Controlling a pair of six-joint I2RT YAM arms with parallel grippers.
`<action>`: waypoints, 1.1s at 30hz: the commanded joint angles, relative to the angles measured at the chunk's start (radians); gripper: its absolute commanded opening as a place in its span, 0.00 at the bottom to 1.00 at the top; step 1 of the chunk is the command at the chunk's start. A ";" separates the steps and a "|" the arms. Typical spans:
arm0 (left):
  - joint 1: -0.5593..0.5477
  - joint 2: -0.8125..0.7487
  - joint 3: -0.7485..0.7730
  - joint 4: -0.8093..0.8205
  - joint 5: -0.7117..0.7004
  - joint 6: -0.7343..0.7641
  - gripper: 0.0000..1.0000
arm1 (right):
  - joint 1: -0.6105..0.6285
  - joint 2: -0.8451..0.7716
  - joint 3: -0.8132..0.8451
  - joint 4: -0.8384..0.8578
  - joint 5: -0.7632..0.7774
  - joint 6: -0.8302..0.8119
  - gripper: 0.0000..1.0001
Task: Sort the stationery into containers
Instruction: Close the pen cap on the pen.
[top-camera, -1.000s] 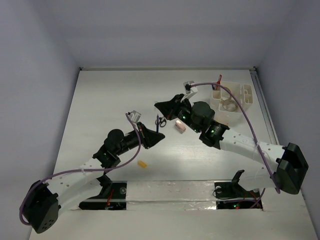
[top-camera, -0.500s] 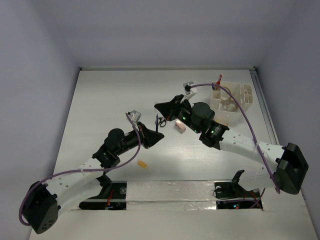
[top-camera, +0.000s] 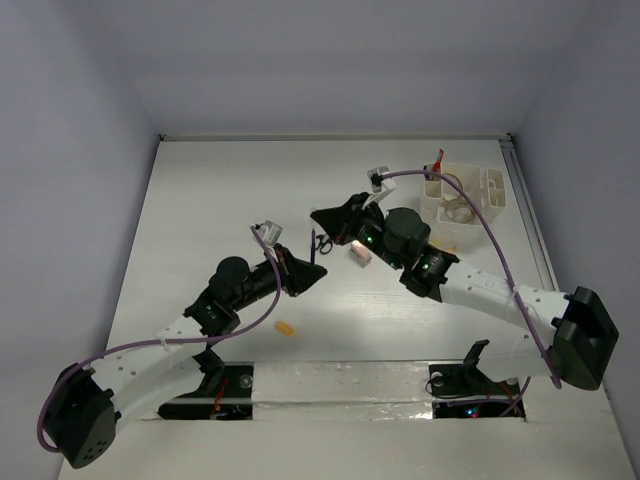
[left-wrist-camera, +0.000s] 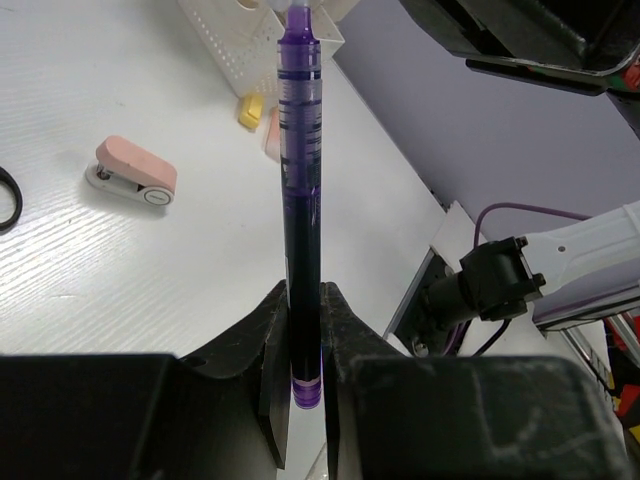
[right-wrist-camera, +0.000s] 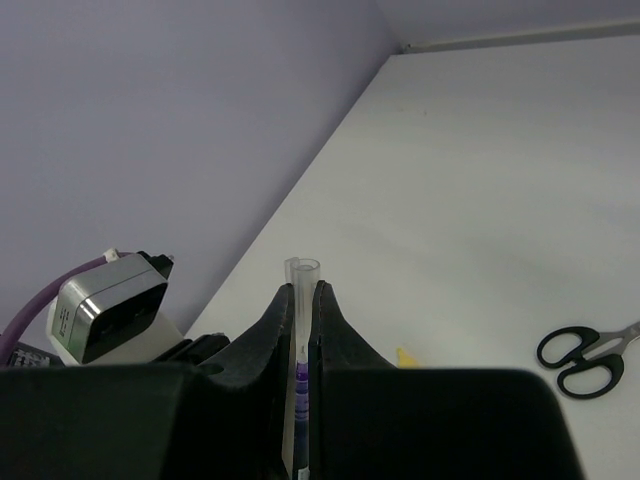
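A purple pen (left-wrist-camera: 300, 190) with a clear cap (right-wrist-camera: 302, 285) hangs between the two grippers over the middle of the table. My left gripper (left-wrist-camera: 303, 300) is shut on the pen's rear end. My right gripper (right-wrist-camera: 303, 300) is shut on the cap at the other end. From above, the pen (top-camera: 314, 245) runs between the left gripper (top-camera: 312, 272) and the right gripper (top-camera: 325, 217). The white container (top-camera: 465, 200) stands at the back right with a red pen (top-camera: 438, 160) in it. Small scissors (right-wrist-camera: 585, 360) lie on the table beside the pen.
A pink stapler-like block (top-camera: 360, 254) lies right of the pen; it shows as the pink block (left-wrist-camera: 132, 175) in the left wrist view. A yellow block (top-camera: 285, 327) lies near the left arm. Another yellow block (left-wrist-camera: 250, 110) sits by the container's foot (left-wrist-camera: 240, 40).
Hardly anything: both grippers stay shut on the pen, and the right arm has shifted only very slightly.
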 joint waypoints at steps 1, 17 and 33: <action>-0.005 -0.017 0.056 0.031 -0.006 0.019 0.00 | -0.001 -0.037 -0.001 0.065 0.002 -0.007 0.00; -0.005 -0.005 0.095 0.034 -0.044 0.045 0.00 | -0.001 -0.023 -0.048 0.088 -0.072 0.044 0.00; -0.005 -0.006 0.150 0.040 -0.135 0.080 0.00 | -0.001 -0.101 -0.148 0.107 -0.150 0.118 0.00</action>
